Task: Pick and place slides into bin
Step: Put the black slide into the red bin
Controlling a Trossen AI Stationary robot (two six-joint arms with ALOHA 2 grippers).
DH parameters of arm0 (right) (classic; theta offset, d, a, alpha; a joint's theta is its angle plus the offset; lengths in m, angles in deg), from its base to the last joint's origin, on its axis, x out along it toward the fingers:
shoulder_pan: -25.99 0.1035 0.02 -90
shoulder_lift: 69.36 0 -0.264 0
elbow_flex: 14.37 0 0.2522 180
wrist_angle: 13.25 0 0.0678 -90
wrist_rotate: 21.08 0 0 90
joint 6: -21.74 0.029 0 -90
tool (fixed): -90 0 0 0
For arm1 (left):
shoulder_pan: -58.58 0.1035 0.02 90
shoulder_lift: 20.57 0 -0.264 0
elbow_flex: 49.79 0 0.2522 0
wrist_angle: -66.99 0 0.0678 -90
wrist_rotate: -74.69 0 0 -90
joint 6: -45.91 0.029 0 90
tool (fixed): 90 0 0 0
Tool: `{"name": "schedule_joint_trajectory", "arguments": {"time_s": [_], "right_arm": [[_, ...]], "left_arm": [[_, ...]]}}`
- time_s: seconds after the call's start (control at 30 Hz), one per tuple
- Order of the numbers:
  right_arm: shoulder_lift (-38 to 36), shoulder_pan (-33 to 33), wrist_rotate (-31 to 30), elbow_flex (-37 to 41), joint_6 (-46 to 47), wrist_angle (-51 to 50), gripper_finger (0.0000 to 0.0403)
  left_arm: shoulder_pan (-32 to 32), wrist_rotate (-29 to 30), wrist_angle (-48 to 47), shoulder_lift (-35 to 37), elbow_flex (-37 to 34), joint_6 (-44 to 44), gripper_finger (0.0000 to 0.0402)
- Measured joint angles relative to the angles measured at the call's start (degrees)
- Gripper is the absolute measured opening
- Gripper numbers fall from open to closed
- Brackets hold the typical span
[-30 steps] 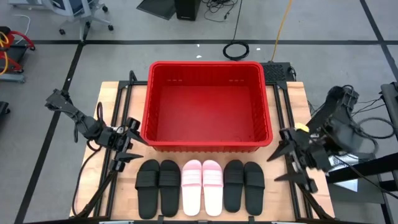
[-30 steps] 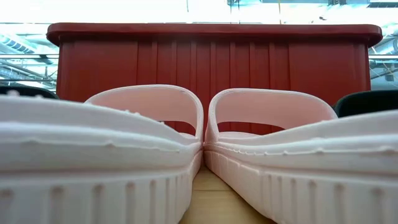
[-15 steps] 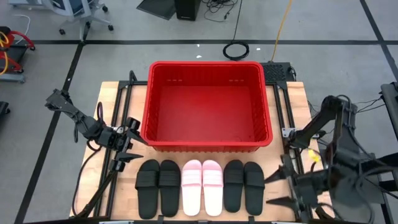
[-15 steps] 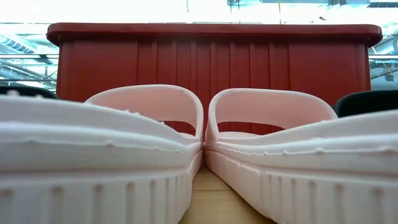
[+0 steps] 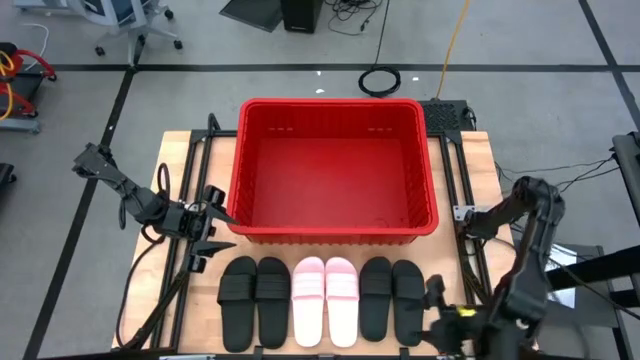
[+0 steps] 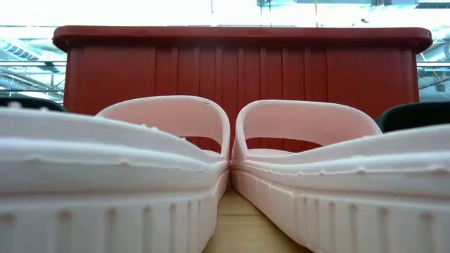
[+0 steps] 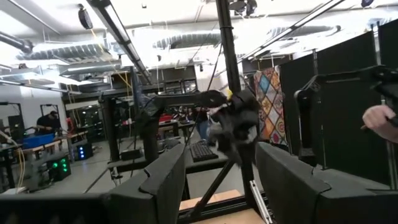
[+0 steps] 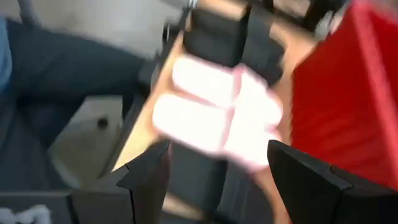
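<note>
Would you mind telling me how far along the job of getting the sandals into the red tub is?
Nothing is done yet: the red tub is empty. All six sandals are in a row in front of it: two black, two pink, two black. The right gripper, open and empty, is beside the rightmost black sandal; the left gripper waits, open, by the tub's left corner. All six remain to place.

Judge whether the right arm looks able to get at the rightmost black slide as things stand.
Probably yes: the right gripper is open beside the rightmost black slide at the table's near edge, with nothing between them.
</note>
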Motion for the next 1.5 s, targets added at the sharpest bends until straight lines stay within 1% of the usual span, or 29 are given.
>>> {"name": "schedule_joint_trajectory", "arguments": {"time_s": [0.2,0.3,0.53,0.77,0.93,1.13,1.27,1.5], "right_arm": [[6.58,-2.05,10.25,0.02,11.61,-9.84,0.0254],[9.98,-2.52,13.85,0.64,15.02,-12.9,0.0254],[14.81,-2.51,14.17,5.0,20.8,-16.01,0.0254],[15.17,-2.44,17.26,13.97,27.76,-15.68,0.0254],[15.17,-2.55,16.92,20.55,31.69,-13.59,0.0254],[14.83,-3.23,16.66,27.19,34.75,-8.04,0.0251],[14.9,-3.47,16.24,27.94,38.35,-8.99,0.0226],[15.04,-3.71,14.19,28.08,39.94,-10.76,0.0145]], "left_arm": [[0.0,0.42,0.0,0.0,0.0,0.3,0.0202],[0.0,0.42,0.02,0.0,0.0,0.34,0.0202],[0.0,0.42,0.02,0.0,0.0,0.6,0.0202],[0.0,0.42,0.03,0.0,0.0,1.41,0.0202],[0.0,0.44,0.04,0.0,0.0,1.67,0.0202],[0.0,0.44,0.07,0.0,0.0,1.63,0.0202],[0.0,0.44,0.08,-0.01,-0.02,1.61,0.0202],[0.0,0.44,0.07,0.0,-0.02,1.58,0.0202]]}}
